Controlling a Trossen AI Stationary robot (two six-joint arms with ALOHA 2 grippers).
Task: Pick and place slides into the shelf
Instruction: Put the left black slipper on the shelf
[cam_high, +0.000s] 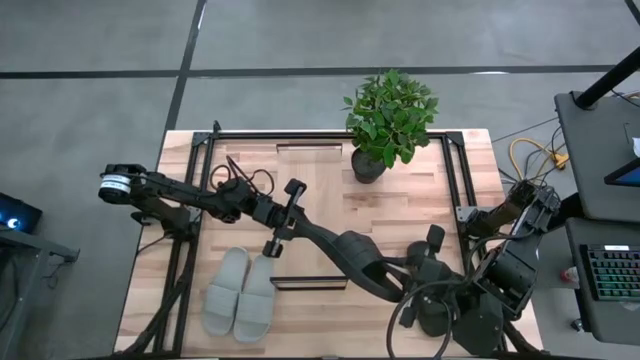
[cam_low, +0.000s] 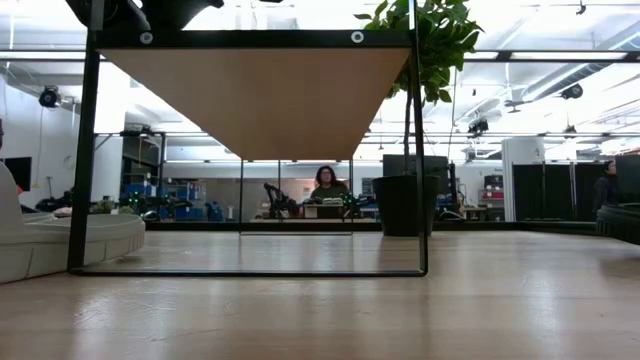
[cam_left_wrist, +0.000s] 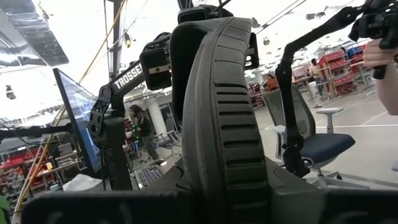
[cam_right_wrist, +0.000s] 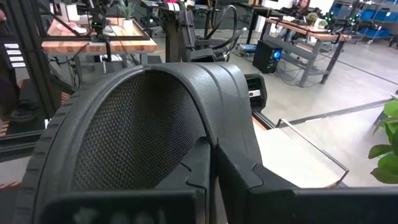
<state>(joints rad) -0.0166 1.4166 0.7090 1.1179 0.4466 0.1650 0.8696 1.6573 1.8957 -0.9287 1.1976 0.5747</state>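
A black slide hangs in the air between my two arms, above the table's middle. My left gripper is shut on the end away from the strap, and my right gripper is shut at the strap end. A pale grey pair of slides lies sole-down on the table near the front left. It also shows at the left edge in the low view. The shelf's wooden plank stands on thin dark rails. My left gripper holds the black slide's heel end between its two fingers, coming from the table's left. The ridged sole faces my wrist camera and the slide runs on away from the fingers, clear of the table. The fingers hide the exact place of contact. My right gripper is fully shut at the strap's edge, not pinching it, with the meshed inner face toward my wrist camera. The fingers come from the table's near right. The strap arches up over them and the slide is lifted clear.
A potted plant stands at the table's far side, right of the middle. Beyond the right edge are a keyboard and cables. A person sits in the room behind the table, and a hand shows beyond the right arm.
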